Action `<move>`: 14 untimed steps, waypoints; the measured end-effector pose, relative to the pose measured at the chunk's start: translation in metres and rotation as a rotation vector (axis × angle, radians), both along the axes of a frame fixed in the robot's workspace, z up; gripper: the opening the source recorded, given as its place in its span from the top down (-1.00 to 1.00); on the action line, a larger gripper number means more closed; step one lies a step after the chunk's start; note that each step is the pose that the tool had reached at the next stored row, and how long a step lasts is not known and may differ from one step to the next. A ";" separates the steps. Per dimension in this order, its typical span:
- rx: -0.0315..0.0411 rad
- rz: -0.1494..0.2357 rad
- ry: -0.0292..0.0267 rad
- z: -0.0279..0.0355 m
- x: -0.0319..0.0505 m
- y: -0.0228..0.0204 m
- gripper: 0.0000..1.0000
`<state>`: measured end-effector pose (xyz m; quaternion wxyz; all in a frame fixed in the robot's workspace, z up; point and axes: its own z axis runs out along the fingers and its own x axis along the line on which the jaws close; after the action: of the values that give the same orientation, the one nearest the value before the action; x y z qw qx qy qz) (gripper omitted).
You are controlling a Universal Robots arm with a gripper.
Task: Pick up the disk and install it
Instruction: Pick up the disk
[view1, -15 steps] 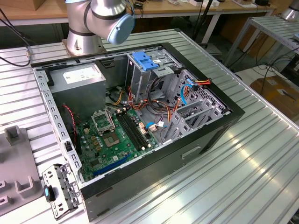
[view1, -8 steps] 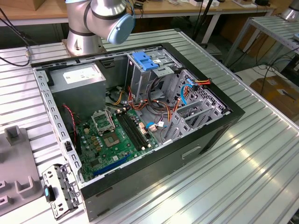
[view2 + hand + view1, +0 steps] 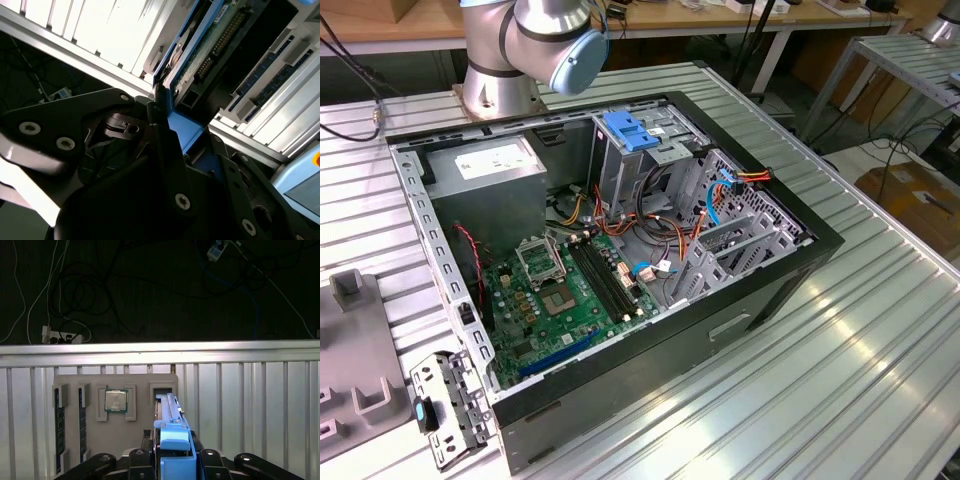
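The disk point(image 3: 169, 412) stands on edge in a slot of a grey holder tray point(image 3: 140, 432) in the first wrist view, thin side toward the camera. Its blue side rail point(image 3: 173, 450) sits between the dark fingers of my gripper point(image 3: 172, 445), which press on it from both sides. In the second wrist view the disk point(image 3: 210, 45) shows its green circuit board side, and the gripper point(image 3: 185, 135) is shut on the blue rail point(image 3: 182, 127) at its near end. The disk still rests at the tray.
An open computer case point(image 3: 800, 250) lies on the slatted metal table in the exterior view, with a metal drive cage and its blue handle point(image 3: 630, 130), a grey power supply point(image 3: 485, 165) and a motherboard point(image 3: 570, 290). The tray also holds a processor chip point(image 3: 116, 401) and memory sticks point(image 3: 59, 427).
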<state>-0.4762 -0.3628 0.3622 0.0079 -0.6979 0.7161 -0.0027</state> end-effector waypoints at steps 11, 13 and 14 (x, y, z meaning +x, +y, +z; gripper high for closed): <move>0.0000 0.000 0.0001 0.0074 0.0000 0.0000 0.25; 0.0000 0.000 -0.0001 0.0110 0.0000 0.0000 0.25; 0.0001 0.000 -0.0001 0.0118 0.0000 0.0000 0.25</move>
<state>-0.4763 -0.3628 0.3740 0.0080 -0.6979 0.7161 -0.0027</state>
